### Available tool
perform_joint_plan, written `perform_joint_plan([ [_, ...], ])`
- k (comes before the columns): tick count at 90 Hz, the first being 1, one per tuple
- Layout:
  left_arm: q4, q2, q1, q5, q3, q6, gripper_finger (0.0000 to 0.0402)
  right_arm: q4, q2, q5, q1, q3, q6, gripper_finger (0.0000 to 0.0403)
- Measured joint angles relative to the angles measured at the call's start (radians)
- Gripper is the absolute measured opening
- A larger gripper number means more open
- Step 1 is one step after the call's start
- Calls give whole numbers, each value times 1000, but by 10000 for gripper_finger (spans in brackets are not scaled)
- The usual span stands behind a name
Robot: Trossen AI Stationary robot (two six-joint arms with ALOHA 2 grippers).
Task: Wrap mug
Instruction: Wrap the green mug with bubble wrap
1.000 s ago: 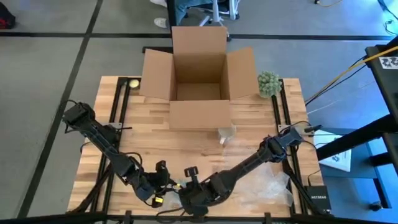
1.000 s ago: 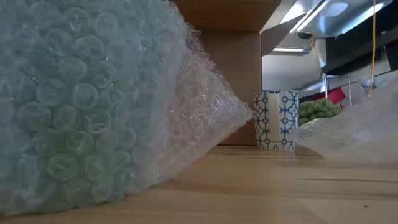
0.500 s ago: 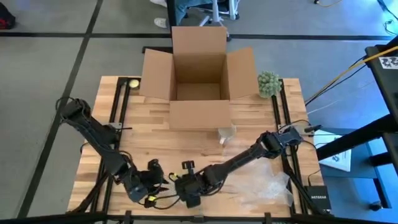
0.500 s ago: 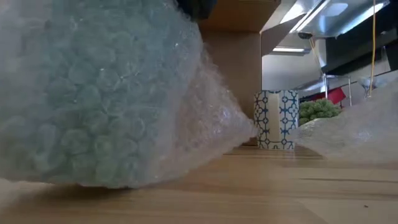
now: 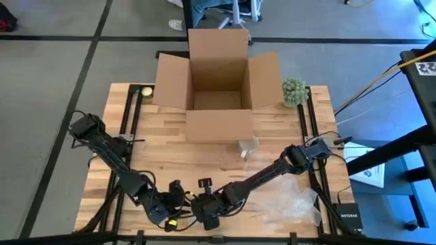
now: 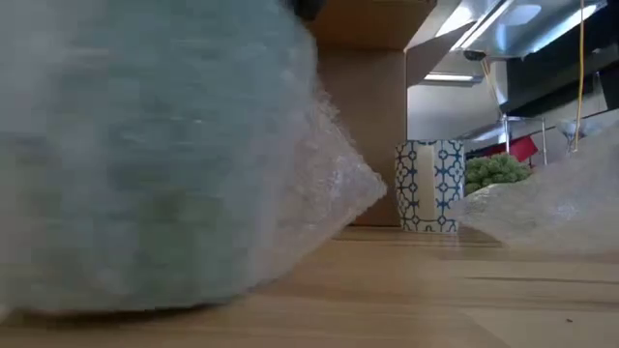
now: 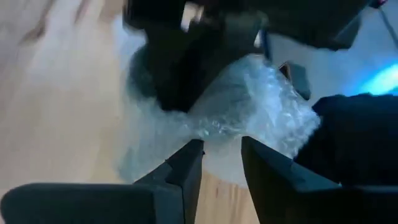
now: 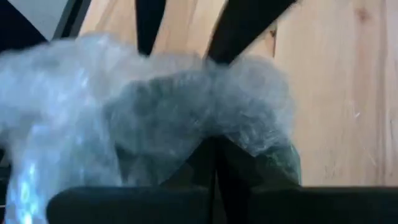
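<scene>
Bubble-wrapped mug (image 6: 145, 164): bottom centre, high view, between both grippers | right gripper (image 8: 214, 162) apparently pinched wrap | left gripper (image 7: 221, 158) parted, just left, equally near.

A big blurred bundle of clear bubble wrap with a bluish-green mass inside (image 6: 155, 164) fills the near side, resting on the pale wooden tabletop (image 6: 435, 290). Past its crumpled tail, a brown cardboard box wall (image 6: 363, 126) rises, with a white cup patterned in blue (image 6: 430, 186) beside it. A loose bubble-wrap sheet (image 6: 551, 198) lies apart, a green bumpy ball (image 6: 495, 169) behind.
</scene>
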Motion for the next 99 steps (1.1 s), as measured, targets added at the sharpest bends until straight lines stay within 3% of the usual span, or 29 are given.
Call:
perform_joint_plan([
  [48, 12, 35, 29, -20, 2, 21, 98, -45, -28, -10, -1, 1, 0, 1],
  [75, -9, 24, 26, -9, 2, 5, 98, -74, -48, -66, 5, 86, -33, 1],
  [99, -27, -21, -14, -63, 0, 17, 98, 33, -35, -67, 4, -29, -19, 1],
])
